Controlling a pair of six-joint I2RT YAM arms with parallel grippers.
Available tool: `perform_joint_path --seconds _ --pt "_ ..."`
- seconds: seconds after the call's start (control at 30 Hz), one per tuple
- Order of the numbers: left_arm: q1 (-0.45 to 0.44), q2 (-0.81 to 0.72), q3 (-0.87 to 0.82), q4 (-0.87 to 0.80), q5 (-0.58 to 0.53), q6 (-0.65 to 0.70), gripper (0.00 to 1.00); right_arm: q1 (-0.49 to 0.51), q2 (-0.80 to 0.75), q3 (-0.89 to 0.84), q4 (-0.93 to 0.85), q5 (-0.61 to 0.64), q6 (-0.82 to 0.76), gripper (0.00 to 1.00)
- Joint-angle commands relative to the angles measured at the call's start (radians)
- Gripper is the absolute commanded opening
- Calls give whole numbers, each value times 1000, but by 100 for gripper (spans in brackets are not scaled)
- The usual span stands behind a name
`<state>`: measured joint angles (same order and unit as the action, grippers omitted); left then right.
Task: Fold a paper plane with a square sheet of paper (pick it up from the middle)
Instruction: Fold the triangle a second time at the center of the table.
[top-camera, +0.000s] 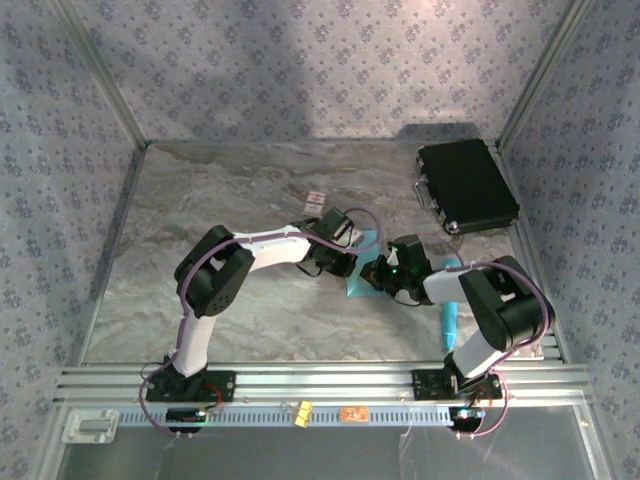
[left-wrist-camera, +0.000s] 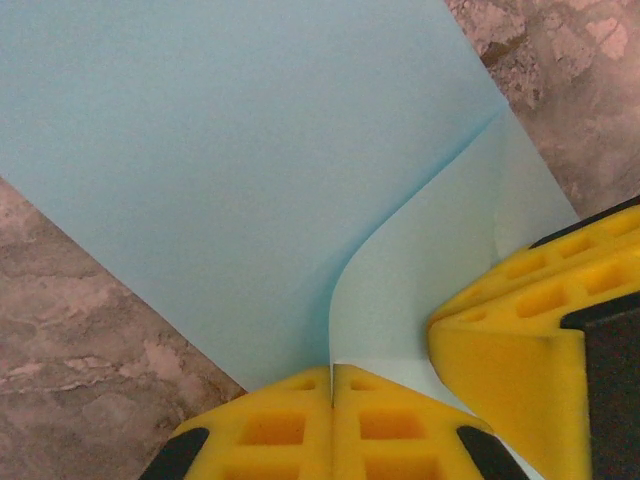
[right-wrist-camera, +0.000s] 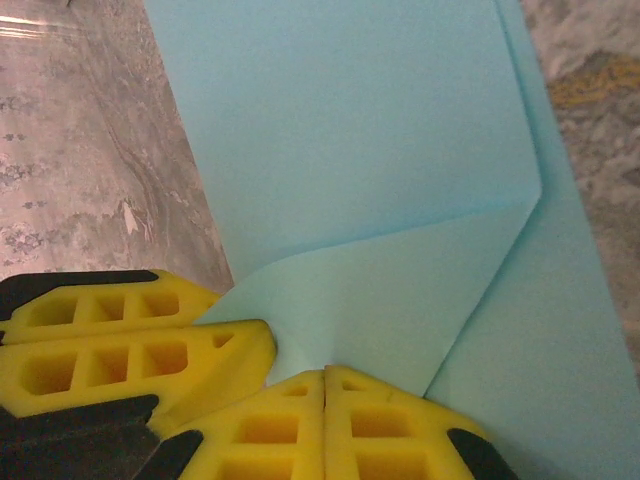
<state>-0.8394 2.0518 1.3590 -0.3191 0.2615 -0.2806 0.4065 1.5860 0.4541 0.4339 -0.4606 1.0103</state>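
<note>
Left gripper (left-wrist-camera: 331, 405) and right gripper (right-wrist-camera: 325, 410) are both clamped on the sheet of paper (left-wrist-camera: 250, 180), mid-table.
Nearest, a cyan stick (top-camera: 449, 325) lies at the right. Further out, the yellow fingers (left-wrist-camera: 280, 430) meet tip to tip, each pair pinched tight on the lifted fold, the rest flat on the marble table (top-camera: 250, 300). Beyond sit a white card (top-camera: 316, 200) and a black case (top-camera: 466, 186).

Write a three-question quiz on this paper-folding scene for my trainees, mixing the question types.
1. True or false: the left tool and the right tool stand wide open.
2. Where on the table does the black case lie? A near left; B far right; C centre.
3. Fill in: the sheet of paper is light ____.
Key: 1 false, both are shut on the sheet; 2 B; 3 blue.
</note>
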Motion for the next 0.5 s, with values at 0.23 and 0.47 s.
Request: perform_joint_path --seconds 0.23,0.47 --pt "4 32 -17 -78 -15 13 6 41 -101 23 -123 19 -7 7" --pt "5 34 -9 -82 -13 13 7 61 -31 25 -51 -4 13 6"
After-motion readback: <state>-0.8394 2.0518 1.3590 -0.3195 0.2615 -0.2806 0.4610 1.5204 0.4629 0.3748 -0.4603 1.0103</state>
